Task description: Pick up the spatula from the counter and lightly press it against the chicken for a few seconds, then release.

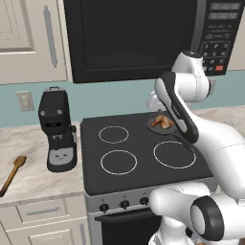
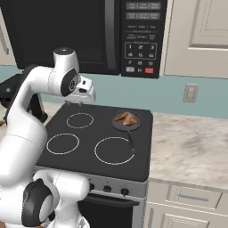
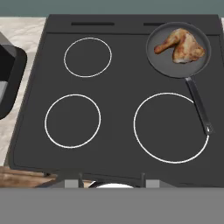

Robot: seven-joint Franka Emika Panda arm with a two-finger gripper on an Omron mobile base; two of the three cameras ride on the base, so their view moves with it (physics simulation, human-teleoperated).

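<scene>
Right now your jaws stand spread with nothing between them: in the hand view the two fingertips (image 3: pixel 72 183) rise apart at the bottom edge, above the front rim of the stove (image 3: pixel 118 78). You are holding the hand high over the cooktop, looking straight down on three burner rings and the pan covering the fourth.

The spatula (image 1: pixel 13 174) is not in your grip. It lies flat on the counter (image 1: pixel 28 141) at the far left of the left base view, its wooden blade towards the wall and its handle running to the near edge. The black coffee machine (image 1: pixel 57 129) stands between it and the stove, so the spatula is well apart from your hand.

The chicken (image 3: pixel 183 45), a browned leg piece, rests in the dark pan (image 3: pixel 175 70) on the back right burner. The pan's thin handle points towards the front and crosses the rim of the front right ring. Nothing touches the chicken.

From the right base view your arm arches over the left half of the stove, with the hand below the microwave (image 2: pixel 102 35) and the pan off to its right.
</scene>
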